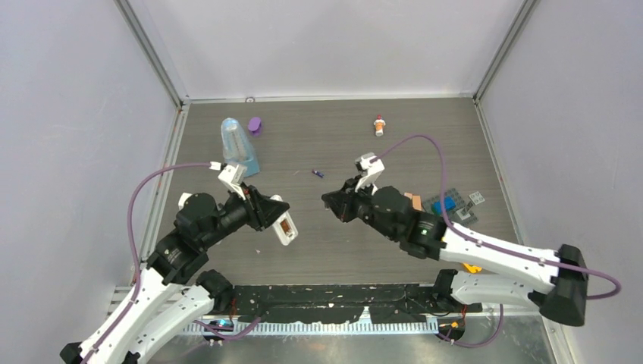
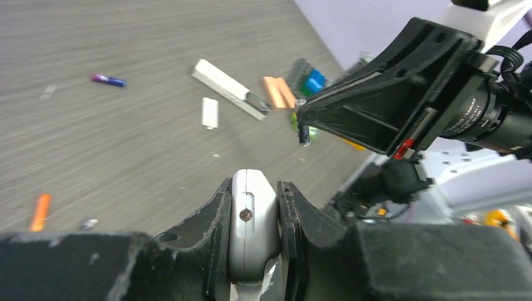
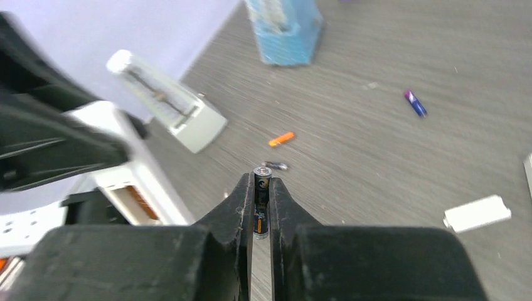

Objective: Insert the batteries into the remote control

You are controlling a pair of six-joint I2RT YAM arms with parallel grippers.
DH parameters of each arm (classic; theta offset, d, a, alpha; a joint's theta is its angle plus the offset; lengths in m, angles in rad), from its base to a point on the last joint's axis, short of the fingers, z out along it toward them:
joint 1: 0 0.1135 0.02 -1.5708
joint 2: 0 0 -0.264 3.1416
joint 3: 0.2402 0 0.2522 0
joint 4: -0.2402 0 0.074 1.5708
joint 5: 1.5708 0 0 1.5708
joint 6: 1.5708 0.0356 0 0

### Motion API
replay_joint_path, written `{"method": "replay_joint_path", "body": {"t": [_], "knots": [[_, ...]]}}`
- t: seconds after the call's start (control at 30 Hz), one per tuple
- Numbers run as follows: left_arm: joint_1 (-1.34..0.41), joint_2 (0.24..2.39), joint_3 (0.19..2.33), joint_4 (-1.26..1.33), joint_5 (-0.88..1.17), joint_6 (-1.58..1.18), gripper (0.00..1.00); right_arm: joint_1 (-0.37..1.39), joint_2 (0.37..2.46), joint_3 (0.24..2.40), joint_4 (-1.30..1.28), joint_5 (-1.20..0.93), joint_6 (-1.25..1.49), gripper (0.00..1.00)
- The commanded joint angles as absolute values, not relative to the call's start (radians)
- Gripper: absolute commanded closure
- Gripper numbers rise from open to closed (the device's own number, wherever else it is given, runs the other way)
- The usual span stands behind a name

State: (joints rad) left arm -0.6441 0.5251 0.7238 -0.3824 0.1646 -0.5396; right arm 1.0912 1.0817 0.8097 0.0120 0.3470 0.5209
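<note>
1. Left gripper (image 2: 254, 191) is clenched on the remote control (image 2: 253, 232), low in the centre of the left wrist view; in the top view the remote sits left of centre with its open bay showing
2. Right gripper (image 3: 261, 180) pinches a dark battery (image 3: 261, 210) between its fingers, bottom centre of the right wrist view
3. On the table (image 3: 376, 169) lie an orange battery (image 3: 281, 138) and a second dark battery (image 3: 275, 166) mid-frame, with a purple battery (image 3: 415, 103) at the upper right

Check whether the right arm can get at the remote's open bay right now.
Probably yes. The left pincer holds the remote up, its bay turned toward the right pincer, which grips a battery; nothing shows between them.
</note>
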Motion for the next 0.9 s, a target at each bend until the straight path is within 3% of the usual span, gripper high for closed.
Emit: {"method": "replay_joint_path", "body": {"t": [0.0,0.23,0.6,0.87], "knots": [[-0.647,0.582,0.801,-0.227,0.342,-0.717,1.00,1.097,0.940,0.766,0.211,0.148,0.385,0.95],[-0.644,0.658,0.803,-0.169,0.420,-0.985,1.00,1.125,0.867,0.737,0.303,-0.038,0.361,0.94],[-0.593,0.680,0.735,-0.108,0.465,-1.184,1.00,1.272,0.915,0.725,0.362,0.100,0.260,0.94],[-0.530,0.657,0.666,-0.044,0.563,-1.250,1.00,1.281,0.965,0.696,0.432,0.119,0.228,0.93]]}}
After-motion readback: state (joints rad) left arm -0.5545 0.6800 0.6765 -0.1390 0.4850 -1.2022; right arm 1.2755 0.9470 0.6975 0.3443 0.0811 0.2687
